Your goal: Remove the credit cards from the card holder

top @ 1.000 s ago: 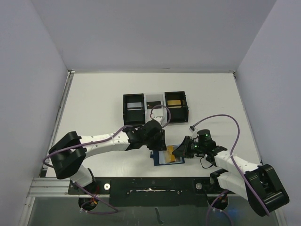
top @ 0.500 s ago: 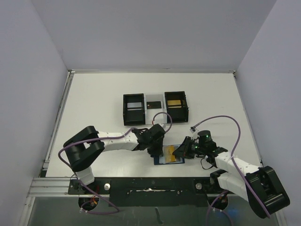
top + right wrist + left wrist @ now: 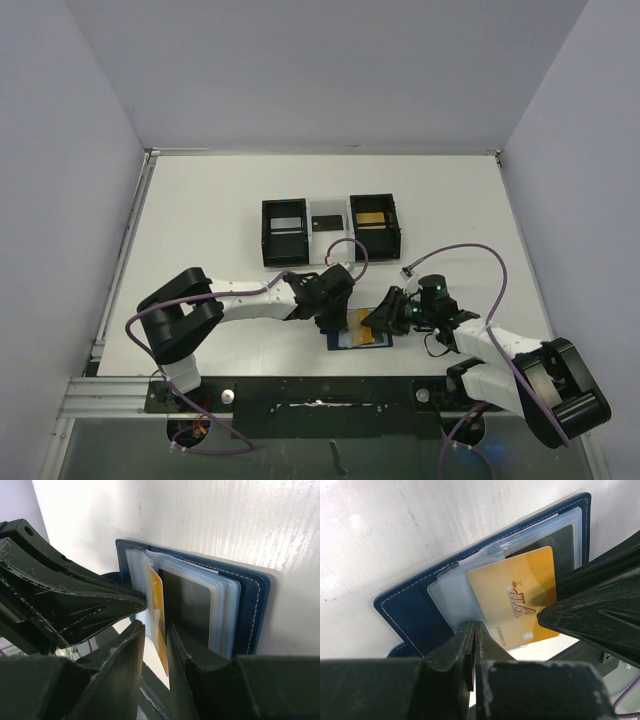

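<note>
Found the small navy-blue stitched bifold card holder [image 3: 410, 610] lying open and flat on the white table [image 3: 200, 200], near its front edge, between the two grippers. Noted pale stitching along its border and a stack of clear plastic sleeves [image 3: 447, 597] inside.

Observed a thin gold rectangular credit card [image 3: 512, 597] partway out of a sleeve, tilted off the holder's line, its outer end past the holder's edge. Read "VIP" in slanted lettering on its face. Recorded one smaller line of print below it as too blurred to read. Saw a dark, near-black card [image 3: 187, 605] seated in a sleeve just beside the gold one.

Checked the left gripper [image 3: 472, 630]: fingers pressed flat against each other, tips down at the edge of the pale sleeves. Checked the right gripper [image 3: 156, 626]: jaws narrowly parted, the gold card's edge standing in the gap. Could not confirm firm contact on both sides.

Logged, well behind the holder, two black open-topped boxes [image 3: 268, 235] joined by a clear middle section [image 3: 325, 212]. Noted a flat gold piece [image 3: 371, 217] in the right box and a pale flat piece [image 3: 285, 222] in the left.
</note>
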Tool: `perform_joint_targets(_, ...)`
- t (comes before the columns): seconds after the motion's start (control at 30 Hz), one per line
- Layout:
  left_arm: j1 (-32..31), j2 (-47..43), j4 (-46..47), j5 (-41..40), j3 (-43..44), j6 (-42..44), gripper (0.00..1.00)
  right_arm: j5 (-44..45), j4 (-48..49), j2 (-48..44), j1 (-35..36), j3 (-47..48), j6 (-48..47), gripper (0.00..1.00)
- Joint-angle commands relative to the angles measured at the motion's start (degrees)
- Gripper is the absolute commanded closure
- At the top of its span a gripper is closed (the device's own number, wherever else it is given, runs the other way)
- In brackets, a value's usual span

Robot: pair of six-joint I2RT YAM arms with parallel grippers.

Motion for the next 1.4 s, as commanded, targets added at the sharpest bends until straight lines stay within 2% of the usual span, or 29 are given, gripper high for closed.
perform_joint_targets(0.0, -0.2, 2.3, -3.9, -3.4, -0.2, 0.8, 1.0, -3.1, 5.7, 1.8, -0.3, -0.3, -0.1, 0.74)
perform_joint_targets(0.6, -0.3, 1.5, -3.2, -3.1, -1.1, 0.6, 1.0, -3.8, 7.3, 6.9, 0.7, 1.1, -1.8, 0.76)
perform_joint_targets(0.9, -0.3, 1.4, -3.1, -3.1, -1.4, 0.6, 1.0, -4.1, 9.7, 7.9, 0.8, -0.2, -1.1, 0.88)
perform_joint_targets(0.93, -0.3, 1.5, -3.1, -3.0, -1.3, 0.7, 1.0, -4.2, 9.6, 7.6, 0.8, -0.1, -1.1, 0.92)
perform_joint_targets(1.17, -0.2, 0.7, -3.2, -3.6, -1.8, 0.4, 1.0, 0.2, -2.2, 1.6, -0.2, 1.6, -5.1, 0.99)
perform_joint_targets(1.37, -0.3, 0.3, -3.3, -3.9, -2.0, 0.3, 1.0, -2.3, -5.9, -4.2, -2.1, 1.8, -6.1, 1.0)
